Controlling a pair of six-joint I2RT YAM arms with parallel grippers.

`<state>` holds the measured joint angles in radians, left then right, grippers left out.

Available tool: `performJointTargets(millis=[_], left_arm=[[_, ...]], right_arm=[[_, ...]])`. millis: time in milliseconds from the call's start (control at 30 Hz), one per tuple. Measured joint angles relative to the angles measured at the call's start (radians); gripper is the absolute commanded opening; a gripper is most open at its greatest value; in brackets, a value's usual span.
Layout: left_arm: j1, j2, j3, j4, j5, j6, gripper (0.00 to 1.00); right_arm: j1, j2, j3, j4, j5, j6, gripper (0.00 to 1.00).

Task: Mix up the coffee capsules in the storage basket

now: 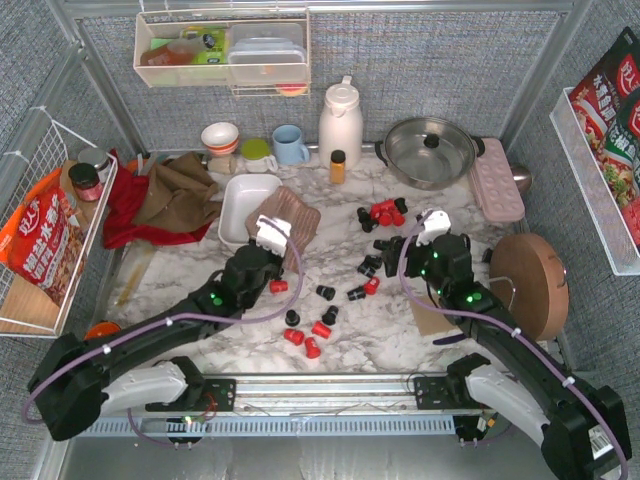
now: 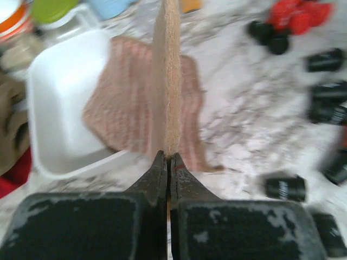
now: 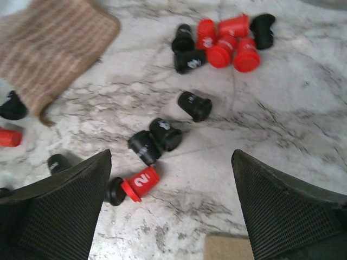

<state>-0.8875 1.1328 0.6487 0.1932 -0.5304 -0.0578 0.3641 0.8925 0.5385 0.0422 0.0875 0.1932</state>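
1. Against the right rim of the basket, a brown cloth lies below the left gripper, whose jaws are pressed together on a thin tan piece.
2. Farther right of the basket, red and black capsules are scattered on the table.
3. Above them, the right gripper is held spread wide, gripping nothing.

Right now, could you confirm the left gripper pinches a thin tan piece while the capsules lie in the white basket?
Not the basket: the top view shows the capsules scattered on the table; the left gripper does pinch the thin tan piece.
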Motion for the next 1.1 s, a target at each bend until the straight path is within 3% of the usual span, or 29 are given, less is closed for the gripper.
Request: performJointTargets(millis=[267, 400, 800, 1100], left_arm=[[-0.003, -0.16, -0.213, 0.291, 0.502, 0.163, 0.0], [-0.01, -0.182, -0.267, 0.359, 0.663, 0.228, 0.0], [-0.03, -0.178, -0.296, 0.395, 0.798, 0.314, 0.0], [-0.034, -0.245, -0.357, 0.405, 0.856, 0.339, 0.0]], right_arm=[[0.001, -0.053, -0.069, 0.222, -0.253, -0.024, 0.83], [0.008, -0.054, -0.048, 0.269, -0.401, -0.034, 0.81], [0.097, -0.092, -0.01, 0.285, -0.791, -0.275, 0.82], [0.114, -0.051, 0.089, 0.127, -0.851, -0.46, 0.59]])
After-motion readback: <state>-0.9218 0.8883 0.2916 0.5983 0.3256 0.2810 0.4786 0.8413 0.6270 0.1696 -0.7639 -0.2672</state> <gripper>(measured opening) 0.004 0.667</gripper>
